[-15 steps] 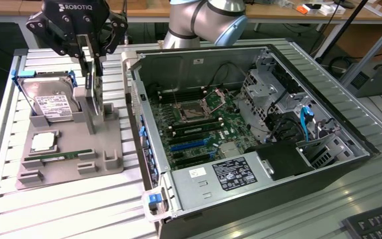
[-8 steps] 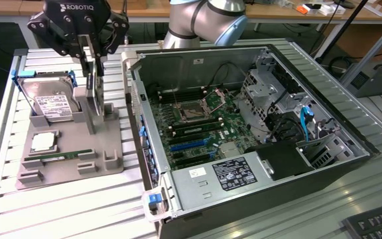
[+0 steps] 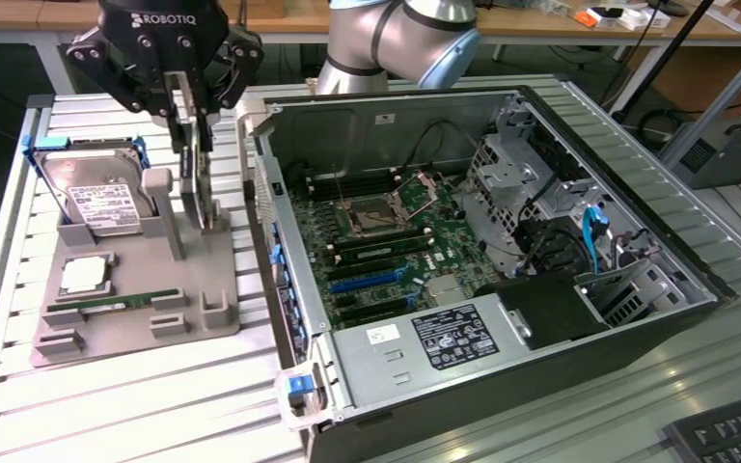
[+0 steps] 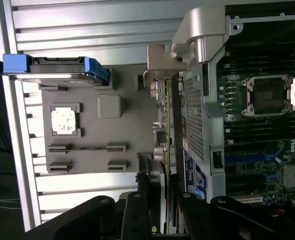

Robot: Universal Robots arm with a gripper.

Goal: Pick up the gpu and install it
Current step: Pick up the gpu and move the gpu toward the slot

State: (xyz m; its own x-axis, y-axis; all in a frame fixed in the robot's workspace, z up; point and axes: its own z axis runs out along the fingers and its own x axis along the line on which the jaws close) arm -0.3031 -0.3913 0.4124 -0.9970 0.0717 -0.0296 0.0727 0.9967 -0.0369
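Observation:
The gpu [image 3: 194, 169] is a thin dark card seen edge-on, standing upright over the grey parts holder [image 3: 139, 289] at the exterior view's left. My gripper [image 3: 190, 111] is right above it, with its black fingers shut on the card's upper edge. Whether the card's lower end still rests in the holder's slot I cannot tell. In the wrist view the gpu [image 4: 163, 120] runs as a narrow slat out from between the fingers of the gripper [image 4: 160, 200], alongside the holder [image 4: 92, 135]. The open computer case [image 3: 679, 260] lies to the exterior view's right, with blue expansion slots [image 3: 364, 280] on its motherboard.
The holder also carries a silver hard drive [image 3: 94, 198] in a blue frame, a square processor chip [image 3: 85, 275] and a green memory stick [image 3: 113, 304]. The case wall [image 3: 274, 222] stands close beside the card. A keyboard [image 3: 731, 434] lies at the near right corner.

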